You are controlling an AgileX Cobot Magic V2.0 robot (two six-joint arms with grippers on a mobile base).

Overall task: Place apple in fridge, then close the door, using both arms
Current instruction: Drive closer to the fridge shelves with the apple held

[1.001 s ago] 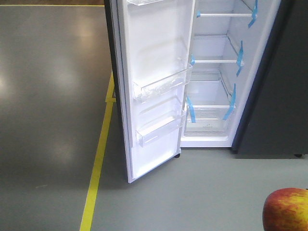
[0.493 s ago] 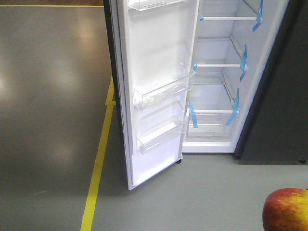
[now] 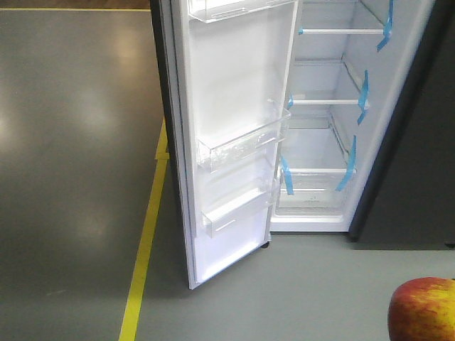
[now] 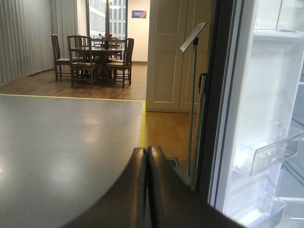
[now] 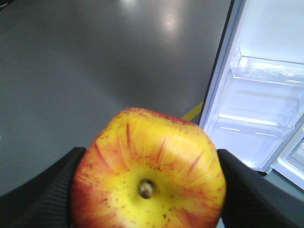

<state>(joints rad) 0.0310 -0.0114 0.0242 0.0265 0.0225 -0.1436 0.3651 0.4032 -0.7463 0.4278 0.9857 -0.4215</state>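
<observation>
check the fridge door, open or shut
Open. The door stands swung wide, its white lining and clear bins facing the camera, and the fridge shelves are exposed.

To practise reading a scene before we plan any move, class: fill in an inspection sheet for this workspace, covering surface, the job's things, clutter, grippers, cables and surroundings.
Surface: glossy grey floor with a yellow line.
Job's things: apple held, stem dimple facing the wrist camera; fridge white inside, visible shelves bare, with blue tape strips; door wide open, its clear bins look empty.
Clutter: nothing seen.
Grippers: right gripper holding the apple; left gripper shut, holding nothing.
Cables: nothing seen.
Surroundings: dining table and chairs in the far room; sign stand beside the door.
</observation>
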